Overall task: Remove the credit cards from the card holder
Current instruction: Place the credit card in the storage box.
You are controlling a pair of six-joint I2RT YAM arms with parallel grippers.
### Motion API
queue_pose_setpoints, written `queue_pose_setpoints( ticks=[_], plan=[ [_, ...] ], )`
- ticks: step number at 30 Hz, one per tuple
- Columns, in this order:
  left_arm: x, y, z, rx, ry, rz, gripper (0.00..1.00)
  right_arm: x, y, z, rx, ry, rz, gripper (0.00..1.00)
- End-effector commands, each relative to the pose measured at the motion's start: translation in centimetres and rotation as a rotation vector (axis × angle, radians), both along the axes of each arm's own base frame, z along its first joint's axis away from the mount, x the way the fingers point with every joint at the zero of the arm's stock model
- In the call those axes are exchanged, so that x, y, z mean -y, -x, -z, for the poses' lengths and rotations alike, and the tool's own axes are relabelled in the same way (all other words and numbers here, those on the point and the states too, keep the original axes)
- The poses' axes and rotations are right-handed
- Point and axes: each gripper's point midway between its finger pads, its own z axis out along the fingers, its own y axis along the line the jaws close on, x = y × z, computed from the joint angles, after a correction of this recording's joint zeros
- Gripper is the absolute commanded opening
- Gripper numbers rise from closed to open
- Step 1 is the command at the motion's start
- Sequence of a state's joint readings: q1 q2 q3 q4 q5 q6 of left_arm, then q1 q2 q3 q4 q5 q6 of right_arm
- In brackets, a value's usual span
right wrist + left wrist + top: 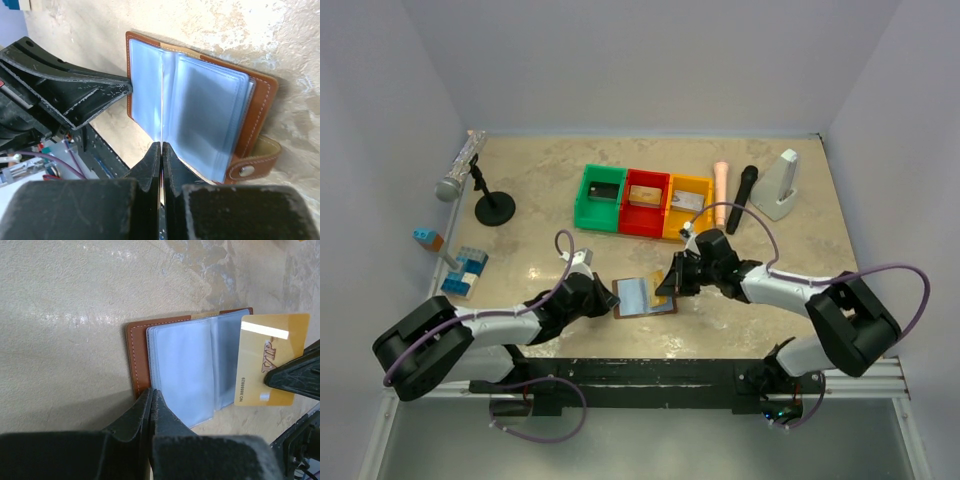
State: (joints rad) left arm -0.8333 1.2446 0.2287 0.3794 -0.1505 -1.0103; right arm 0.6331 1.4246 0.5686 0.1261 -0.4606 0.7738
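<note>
**Q:** Where does your card holder (638, 297) lie, and how does it look?

**A:** It lies open and flat on the mottled beige counter (540, 200), between your two arms. The cover is tan-brown leather with pale stitching. The grey-blue clear sleeves are fanned like pages, and a snap tab (245, 170) hangs at one end.

**Q:** And the hands?

**A:** Your left hand (151, 394) is clenched on the edge of the brown cover. Your right hand (161, 146) is clenched on a gold card (267, 360), glossy and marked VIP, which its own wrist view shows edge-on. Most of the card overlaps the outer sleeve, and the rest juts past the holder.

**Q:** The containers?

**A:** Three square plastic bins stand touching in a row farther back.
- The green bin (583, 203) holds a dark card (603, 190).
- The red bin (642, 222) holds a tan card (645, 192).
- The yellow bin (670, 222) holds a silvery card (687, 201).
</note>
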Motion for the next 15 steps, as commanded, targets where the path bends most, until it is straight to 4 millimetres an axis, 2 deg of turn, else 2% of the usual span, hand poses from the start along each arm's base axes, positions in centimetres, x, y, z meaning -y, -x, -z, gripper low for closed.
queue_pose_setpoints(
  ticks=[1,3,4,9,11,13,15],
  plan=[
    [-2.4,1.9,2.6,-0.059,-0.126,0.029,0.00,0.7,-0.9,-2.3,0.087,0.037,-0.002,0.00],
    [-1.9,1.6,1.6,-0.032,-0.110,0.047,0.00,1.3,-0.6,-3.1,0.097,0.059,-0.002,0.00],
    [-1.6,1.4,0.7,-0.008,-0.094,0.059,0.03,1.6,-0.6,-3.7,0.117,0.070,-0.006,0.00],
    [0.4,0.1,-5.6,0.149,0.004,0.123,0.40,2.3,0.1,-8.3,0.254,0.065,-0.086,0.00],
    [1.2,-0.2,-8.5,0.205,0.042,0.153,0.49,2.3,0.7,-10.5,0.304,0.040,-0.144,0.00],
    [1.8,0.1,-11.0,0.253,0.103,0.184,0.56,2.2,1.8,-11.7,0.326,0.013,-0.207,0.00],
    [2.3,0.6,-13.1,0.308,0.184,0.210,0.57,1.9,2.7,-12.8,0.344,-0.029,-0.261,0.00]
  ],
)
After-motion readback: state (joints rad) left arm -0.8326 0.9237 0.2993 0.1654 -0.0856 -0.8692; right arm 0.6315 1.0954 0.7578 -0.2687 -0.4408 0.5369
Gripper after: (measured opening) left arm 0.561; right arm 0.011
